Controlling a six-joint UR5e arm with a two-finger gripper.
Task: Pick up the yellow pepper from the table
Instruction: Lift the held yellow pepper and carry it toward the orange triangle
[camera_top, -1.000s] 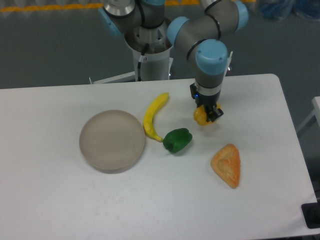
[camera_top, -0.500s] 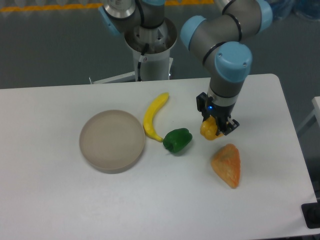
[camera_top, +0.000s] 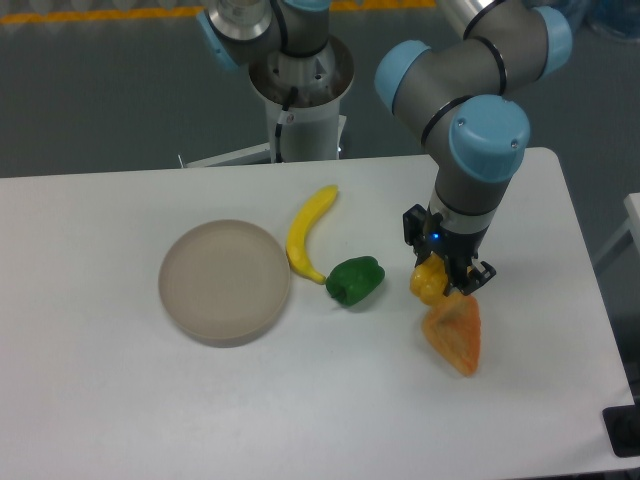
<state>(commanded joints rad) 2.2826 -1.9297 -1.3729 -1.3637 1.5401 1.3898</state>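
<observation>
The gripper (camera_top: 447, 280) points straight down from the grey and blue arm (camera_top: 470, 110), and its dark fingers (camera_top: 470, 278) are drawn in narrow around the yellow pepper (camera_top: 427, 281), clamping it from either side. Only the left half of the pepper shows clear of the fingers; the rest is hidden behind them. It is a small, rounded, lobed thing with no plain long axis from this view, and which way its stem end points cannot be told.

The pepper hangs in the grip over the right half of the white counter (camera_top: 120, 400), directly above the upper tip of the orange wedge (camera_top: 455, 330). In this view the lower edge of the pepper and the fingertips overlap the wedge's top corner, but they sit well clear above it.

To the left, near but apart from the held pepper, the green pepper (camera_top: 355, 281) lies on the counter. The banana (camera_top: 305, 235) lies just beside it, its lower tip almost at the green pepper. Further left rests a round beige plate (camera_top: 225, 282), its rim close to the banana.
</observation>
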